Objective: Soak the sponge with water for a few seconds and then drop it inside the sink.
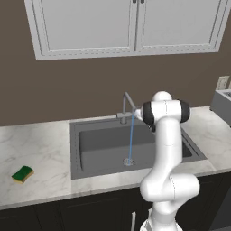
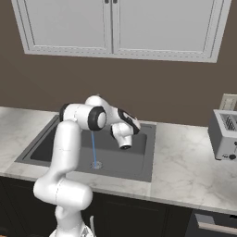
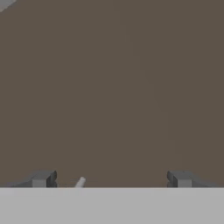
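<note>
The gripper (image 3: 111, 179) stands with its jaws wide apart and empty, facing the brown back wall (image 3: 113, 87), raised over the sink (image 1: 103, 149) near the faucet (image 1: 127, 106). A thin stream of water (image 1: 131, 140) falls to the drain (image 1: 128, 161). The sponge (image 1: 22, 174) lies on the marble tabletop (image 1: 36, 153), well apart to the sink's left and untouched. The risk, as I judge it: the arm must swing far left and down, and could clip the faucet or misjudge the low, small sponge, nudging it off the front edge.

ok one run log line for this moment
gripper: open, empty | green-and-yellow sponge: on counter, left of dark grey sink | thin blue water stream: running
</note>
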Robot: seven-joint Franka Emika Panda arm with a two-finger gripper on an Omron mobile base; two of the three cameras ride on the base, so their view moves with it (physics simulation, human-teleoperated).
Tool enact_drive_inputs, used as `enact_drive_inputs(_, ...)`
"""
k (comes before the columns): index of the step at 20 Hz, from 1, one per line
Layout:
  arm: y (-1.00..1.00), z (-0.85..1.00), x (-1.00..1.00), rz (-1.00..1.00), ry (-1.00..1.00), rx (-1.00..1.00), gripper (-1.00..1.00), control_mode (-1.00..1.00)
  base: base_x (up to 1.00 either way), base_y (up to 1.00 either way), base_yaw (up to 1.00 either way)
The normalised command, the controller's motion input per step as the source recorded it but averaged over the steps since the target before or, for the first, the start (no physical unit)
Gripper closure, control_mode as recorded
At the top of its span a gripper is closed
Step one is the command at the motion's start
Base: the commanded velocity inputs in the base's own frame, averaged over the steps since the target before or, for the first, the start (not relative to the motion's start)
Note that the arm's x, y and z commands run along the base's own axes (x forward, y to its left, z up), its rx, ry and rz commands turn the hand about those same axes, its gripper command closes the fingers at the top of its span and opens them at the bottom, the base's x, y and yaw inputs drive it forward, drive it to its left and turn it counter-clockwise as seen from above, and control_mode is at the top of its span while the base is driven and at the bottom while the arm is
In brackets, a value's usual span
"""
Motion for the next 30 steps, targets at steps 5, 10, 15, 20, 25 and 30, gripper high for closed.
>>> enact_drive_inputs(5, -0.19, 0.49, -0.15, 0.00, 0.12, 0.10, -1.00, -1.00, 0.00, 0.00, 0.00)
enact_drive_inputs(10, -0.22, 0.44, -0.06, 0.00, 0.34, 0.05, -1.00, -1.00, 0.00, 0.00, 0.00)
enact_drive_inputs(15, -0.13, 0.26, 0.00, 0.00, 0.53, 0.00, -1.00, -1.00, 0.00, 0.00, 0.00)
enact_drive_inputs(20, -0.12, 0.15, -0.09, 0.00, 0.44, 0.00, -1.00, -1.00, 0.00, 0.00, 0.00)
enact_drive_inputs(25, -0.14, 0.32, -0.25, 0.00, 0.37, 0.00, -1.00, -1.00, 0.00, 0.00, 0.00)
enact_drive_inputs(30, -0.29, 0.16, -0.29, 0.00, 0.28, 0.00, -1.00, -1.00, 0.00, 0.00, 0.00)
